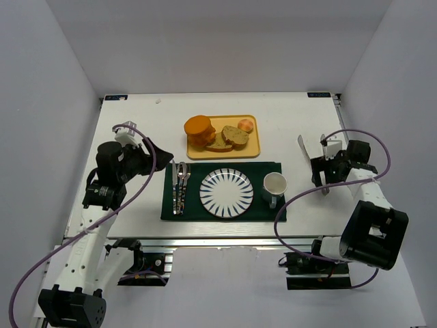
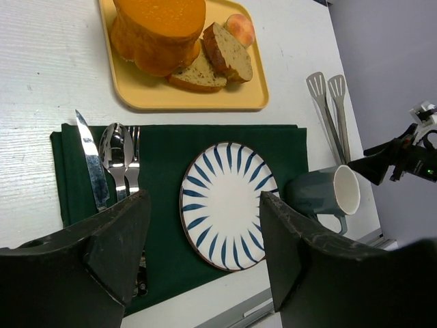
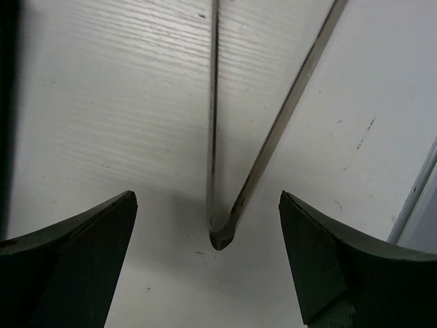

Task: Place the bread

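No separate golden-yellow slice of bread shows in any view. A yellow tray holds a thick round orange stack and two paler greyish slices with dark crust. My left gripper is open and empty, above the green mat left of the striped plate. My right gripper is open, its fingers on either side of the hinged end of metal tongs, not touching them.
A knife, spoon and fork lie on the mat's left side. A mug stands right of the plate. A small pinkish round item sits on the tray. The tongs also show in the left wrist view.
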Robot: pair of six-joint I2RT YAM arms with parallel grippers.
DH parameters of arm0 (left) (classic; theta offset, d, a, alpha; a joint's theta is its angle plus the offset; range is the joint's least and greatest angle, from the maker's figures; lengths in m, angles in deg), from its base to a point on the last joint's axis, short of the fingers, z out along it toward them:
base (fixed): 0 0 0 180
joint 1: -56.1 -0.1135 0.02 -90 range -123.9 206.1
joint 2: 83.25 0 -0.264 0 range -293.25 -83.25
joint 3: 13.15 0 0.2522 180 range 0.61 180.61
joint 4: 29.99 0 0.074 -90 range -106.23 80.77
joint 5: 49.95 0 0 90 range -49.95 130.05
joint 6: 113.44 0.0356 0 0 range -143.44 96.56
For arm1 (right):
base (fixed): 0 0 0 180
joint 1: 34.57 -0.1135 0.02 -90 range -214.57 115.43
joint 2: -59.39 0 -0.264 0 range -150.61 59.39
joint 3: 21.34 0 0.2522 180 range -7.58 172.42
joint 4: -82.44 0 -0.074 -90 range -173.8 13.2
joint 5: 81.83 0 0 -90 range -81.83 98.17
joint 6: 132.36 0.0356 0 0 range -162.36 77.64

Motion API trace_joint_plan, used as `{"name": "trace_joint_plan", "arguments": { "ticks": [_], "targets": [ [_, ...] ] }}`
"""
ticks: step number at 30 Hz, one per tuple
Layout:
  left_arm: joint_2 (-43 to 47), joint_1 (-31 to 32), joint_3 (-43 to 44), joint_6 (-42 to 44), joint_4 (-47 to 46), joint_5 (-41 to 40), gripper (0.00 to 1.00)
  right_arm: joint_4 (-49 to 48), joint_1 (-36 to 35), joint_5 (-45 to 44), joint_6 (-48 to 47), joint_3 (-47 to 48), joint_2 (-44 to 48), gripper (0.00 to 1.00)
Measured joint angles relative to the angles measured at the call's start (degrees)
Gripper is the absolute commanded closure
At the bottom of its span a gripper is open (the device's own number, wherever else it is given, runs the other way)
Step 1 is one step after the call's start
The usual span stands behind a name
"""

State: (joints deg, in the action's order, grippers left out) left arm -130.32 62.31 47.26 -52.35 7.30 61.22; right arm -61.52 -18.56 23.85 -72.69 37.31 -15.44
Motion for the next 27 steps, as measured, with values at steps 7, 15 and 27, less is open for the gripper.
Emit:
{"name": "trace_joint_plan", "arguments": {
  "ticks": [7,15,27],
  "targets": [
    [-0.87,0.0,0.0,-0.04,-0.04,0.33,0.25,-6.56,0.0,-6.62,1.57,0.35,-7.8,0.12],
    [-1.38,0.0,0.0,-0.02,0.09,0.31,0.25,-9.07,0.0,-6.86,4.09,6.71,-19.78,0.22],
    [-1.31,0.0,-0.09,-0.94,0.44,-0.15,0.25,-13.09,-0.02,-4.72,4.39,7.63,-22.12,0.63]
  ]
}}
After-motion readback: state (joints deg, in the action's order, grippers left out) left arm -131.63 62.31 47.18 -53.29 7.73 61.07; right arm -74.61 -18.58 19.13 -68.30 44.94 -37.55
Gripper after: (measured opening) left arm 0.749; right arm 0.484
